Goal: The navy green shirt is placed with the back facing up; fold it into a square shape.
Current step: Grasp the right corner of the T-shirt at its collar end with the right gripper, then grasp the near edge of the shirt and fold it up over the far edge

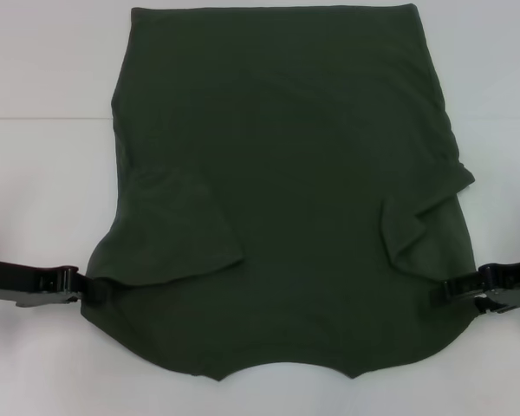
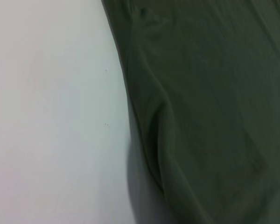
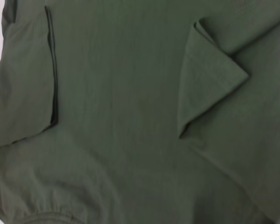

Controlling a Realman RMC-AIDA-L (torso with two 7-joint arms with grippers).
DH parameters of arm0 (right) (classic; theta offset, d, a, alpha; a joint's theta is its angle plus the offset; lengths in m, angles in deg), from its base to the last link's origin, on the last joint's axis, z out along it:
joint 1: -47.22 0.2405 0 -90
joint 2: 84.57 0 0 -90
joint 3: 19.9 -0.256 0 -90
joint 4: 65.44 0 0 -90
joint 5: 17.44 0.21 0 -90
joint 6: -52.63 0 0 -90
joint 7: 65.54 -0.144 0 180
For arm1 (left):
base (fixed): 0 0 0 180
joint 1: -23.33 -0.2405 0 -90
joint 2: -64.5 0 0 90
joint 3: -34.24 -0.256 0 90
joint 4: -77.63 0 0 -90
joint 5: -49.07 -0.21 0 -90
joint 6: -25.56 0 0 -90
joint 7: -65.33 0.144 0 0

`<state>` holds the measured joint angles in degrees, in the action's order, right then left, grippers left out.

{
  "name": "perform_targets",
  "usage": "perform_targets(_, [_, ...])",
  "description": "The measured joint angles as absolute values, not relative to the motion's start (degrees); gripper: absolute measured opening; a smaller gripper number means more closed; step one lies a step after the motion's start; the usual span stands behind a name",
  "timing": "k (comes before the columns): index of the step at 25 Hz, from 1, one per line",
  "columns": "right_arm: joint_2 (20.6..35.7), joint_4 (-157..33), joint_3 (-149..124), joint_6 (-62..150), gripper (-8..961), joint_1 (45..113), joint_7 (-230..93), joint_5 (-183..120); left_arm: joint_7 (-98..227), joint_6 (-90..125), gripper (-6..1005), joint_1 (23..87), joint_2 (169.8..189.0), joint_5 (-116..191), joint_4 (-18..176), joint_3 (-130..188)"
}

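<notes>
The navy green shirt (image 1: 286, 165) lies flat on the white table (image 1: 35, 173), collar edge toward me and hem at the far side. Both short sleeves are folded inward onto the body, the left sleeve (image 1: 178, 230) and the right sleeve (image 1: 420, 217). My left gripper (image 1: 94, 289) is at the shirt's left edge near the shoulder, shut on the fabric. My right gripper (image 1: 451, 290) is shut on the right edge at the same height. In the left wrist view the shirt's edge (image 2: 144, 140) is lifted slightly, with a shadow under it. The right wrist view shows a folded sleeve (image 3: 210, 88).
Bare white table (image 2: 51, 116) shows on both sides of the shirt and along the near edge below the collar. A faint seam in the table surface (image 1: 43, 115) runs across at the far left.
</notes>
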<state>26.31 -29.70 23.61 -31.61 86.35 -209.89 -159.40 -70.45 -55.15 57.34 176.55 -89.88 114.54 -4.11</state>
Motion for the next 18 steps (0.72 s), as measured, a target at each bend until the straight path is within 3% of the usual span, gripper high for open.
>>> perform_targets(9, [26.28,-29.2,23.7,-31.0,784,86.9,-209.9,-163.2,-70.4,-55.3,37,57.4,176.55,-89.9,114.7,-3.5])
perform_targets(15, [26.26,-29.2,23.7,-31.0,538,87.0,-209.9,-163.3,-70.2,-55.2,37,57.5,176.55,-89.9,114.6,-3.5])
perform_targets(18, [26.2,-29.2,23.7,-31.0,323,87.1,-209.9,-163.3,-70.0,-55.2,37,57.7,176.55,-89.9,114.6,-3.5])
